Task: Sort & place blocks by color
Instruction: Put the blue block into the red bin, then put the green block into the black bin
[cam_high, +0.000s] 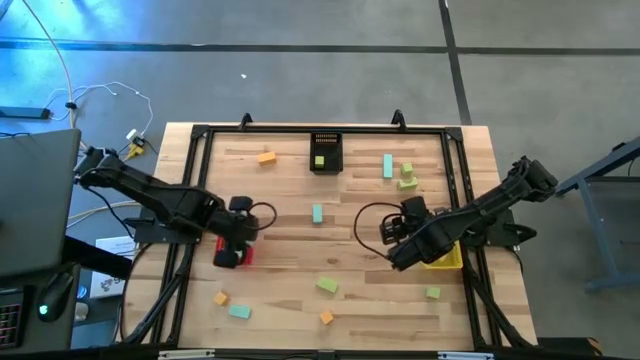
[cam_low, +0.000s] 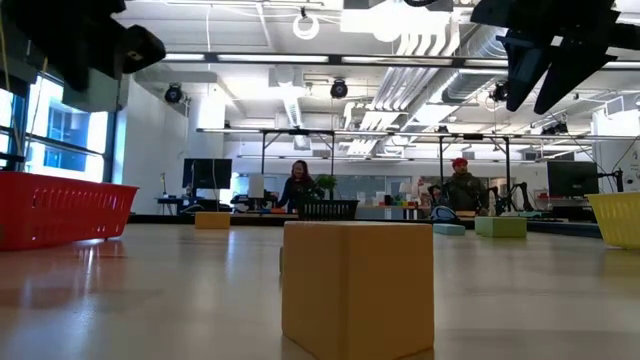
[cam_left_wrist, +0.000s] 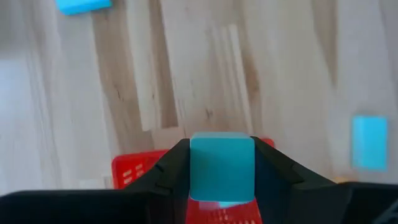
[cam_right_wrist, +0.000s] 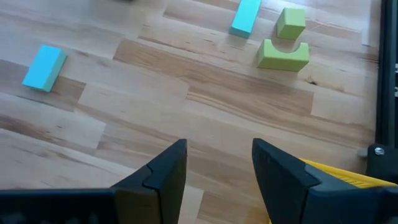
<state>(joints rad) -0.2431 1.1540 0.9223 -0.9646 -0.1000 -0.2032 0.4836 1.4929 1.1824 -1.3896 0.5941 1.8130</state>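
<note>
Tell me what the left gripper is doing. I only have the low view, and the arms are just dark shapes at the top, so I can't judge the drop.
Observer: The left gripper is shut on a mint-teal block.
Operator: Which bin is under it?
Observer: The red bin. In the left wrist view its rim shows right below the block.
Operator: And the right gripper?
Observer: The right gripper is open and empty over bare wood, beside the yellow bin.
</note>
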